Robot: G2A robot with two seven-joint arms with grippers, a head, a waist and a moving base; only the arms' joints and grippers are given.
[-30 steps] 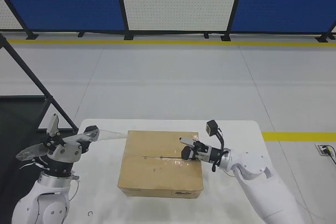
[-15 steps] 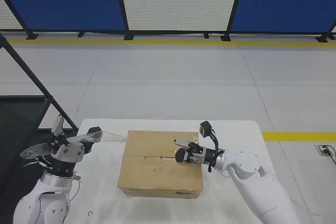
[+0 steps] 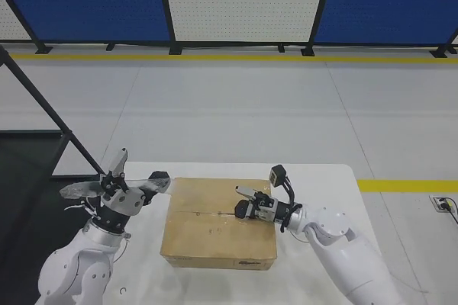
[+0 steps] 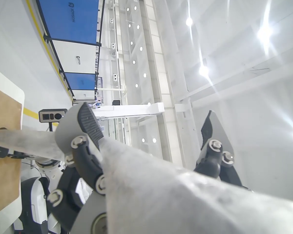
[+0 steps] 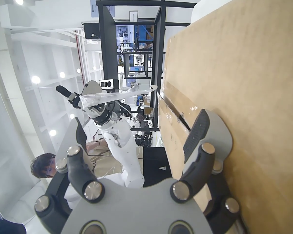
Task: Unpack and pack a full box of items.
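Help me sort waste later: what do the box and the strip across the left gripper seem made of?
Box: brown cardboard with a matte finish, going by its plain tan face and flap seam. Strip: likely clear plastic packing tape, since it looks glossy, translucent and crinkled along its length.

Bright, even overhead light flooding desk (image 3: 328, 177); box (image 3: 217, 229) throwing only thin, soft shadow along its near base. Ceiling lamps (image 4: 263, 34) beyond left hand (image 4: 149, 120) flaring into long star streaks, whitening ceiling around them. Straight beams and wall panels bowing toward edges of both wrist views. Clear tape (image 5: 194, 108) just ahead of right hand (image 5: 140, 122) glinting; lamps beyond it blooming as white discs.
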